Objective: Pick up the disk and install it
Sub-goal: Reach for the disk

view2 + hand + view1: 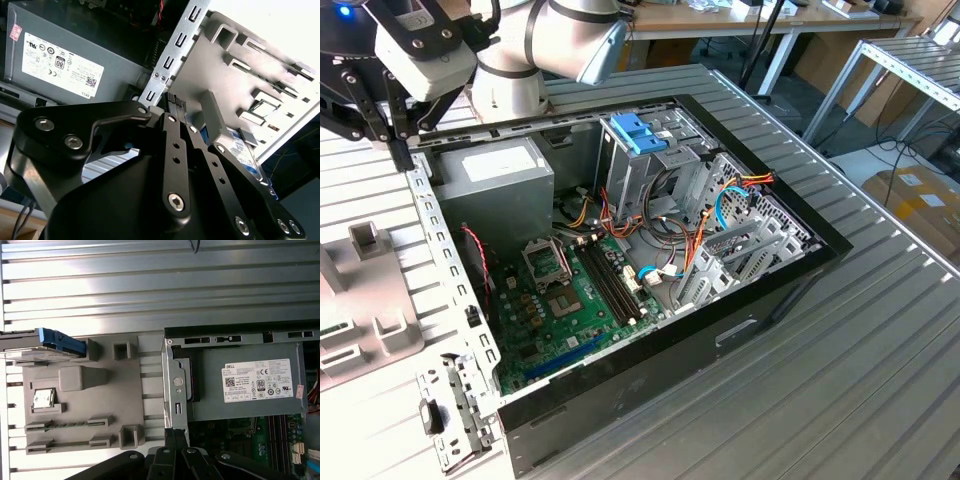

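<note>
The disk point(56, 343), a flat drive with bright blue rails, lies at one end of a grey fixture plate point(145, 390) beside the computer case. In the second wrist view its labelled face point(246, 151) peeks out behind the black fingers. My gripper point(176, 436) hangs shut with nothing in it, over the case's perforated metal rear edge point(175, 385), between the fixture plate and the power supply. In the exterior view the gripper point(400, 156) is at the far upper left, above the case's corner. It stands apart from the disk.
The open computer case point(790, 290) shows a motherboard point(570, 300), a grey power supply point(495, 180) and a drive cage with a light blue bracket point(638, 132) on top. A small processor chip point(43, 399) sits on the fixture plate. Ribbed metal tabletop point(860, 400) surrounds the case.
</note>
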`<move>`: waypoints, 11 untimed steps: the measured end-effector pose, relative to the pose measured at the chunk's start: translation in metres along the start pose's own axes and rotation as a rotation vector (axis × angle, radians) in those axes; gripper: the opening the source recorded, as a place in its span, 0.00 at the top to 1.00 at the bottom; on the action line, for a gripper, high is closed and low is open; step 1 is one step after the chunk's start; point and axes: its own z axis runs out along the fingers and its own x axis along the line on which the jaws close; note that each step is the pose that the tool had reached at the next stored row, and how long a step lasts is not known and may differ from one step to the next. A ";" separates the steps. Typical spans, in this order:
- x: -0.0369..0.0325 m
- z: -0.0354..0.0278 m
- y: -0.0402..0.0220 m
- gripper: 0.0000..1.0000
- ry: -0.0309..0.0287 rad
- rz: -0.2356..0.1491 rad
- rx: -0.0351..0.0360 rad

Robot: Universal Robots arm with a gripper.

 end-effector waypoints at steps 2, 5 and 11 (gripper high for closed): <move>0.0010 0.0000 -0.0001 0.89 0.0000 0.000 0.0000; 0.0020 -0.0001 -0.0002 0.89 0.0000 0.000 0.0000; 0.0036 -0.0001 -0.0003 0.89 0.0001 0.000 0.0001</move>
